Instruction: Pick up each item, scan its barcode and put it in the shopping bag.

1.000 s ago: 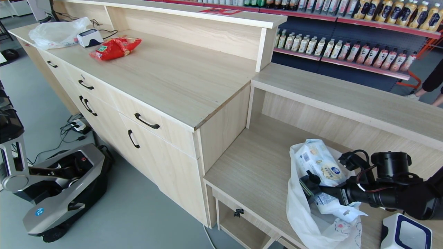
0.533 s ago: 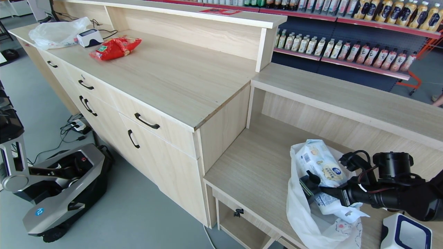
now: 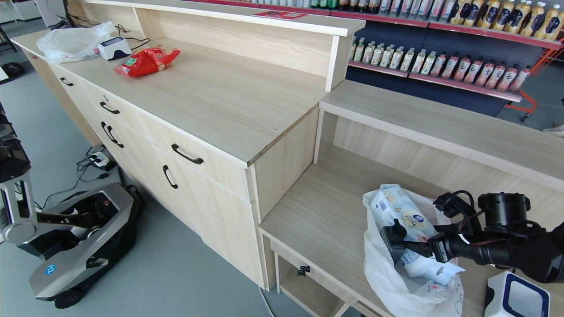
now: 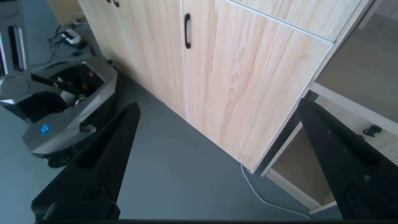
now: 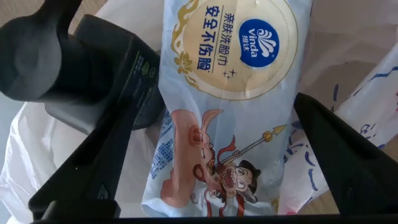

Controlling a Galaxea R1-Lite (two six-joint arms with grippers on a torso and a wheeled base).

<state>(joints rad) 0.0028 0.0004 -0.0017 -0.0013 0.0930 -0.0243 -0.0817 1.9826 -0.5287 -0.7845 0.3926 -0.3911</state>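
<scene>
A white shopping bag (image 3: 387, 281) stands open on the lower counter (image 3: 326, 215). My right gripper (image 3: 396, 240) is at the bag's mouth, open over a white and blue tissue pack (image 3: 398, 211) that sits partly inside the bag. In the right wrist view the tissue pack (image 5: 233, 106) lies lengthwise between both fingers (image 5: 106, 162) of my right gripper (image 5: 217, 143), with a dark object (image 5: 87, 68) beside it in the bag. My left gripper (image 4: 217, 106) hangs open over the grey floor next to the cabinet doors. A red snack bag (image 3: 147, 61) lies on the far upper counter.
A white scanner (image 3: 517, 296) with a dark window stands right of the bag. On the upper counter (image 3: 211, 97) at the far left are a second scanner (image 3: 113, 47) and another plastic bag (image 3: 72, 42). Drink shelves (image 3: 440, 61) stand behind.
My right gripper has risen slightly and the tissue pack has sunk deeper into the bag. The bag's rim has spread a little to the left.
</scene>
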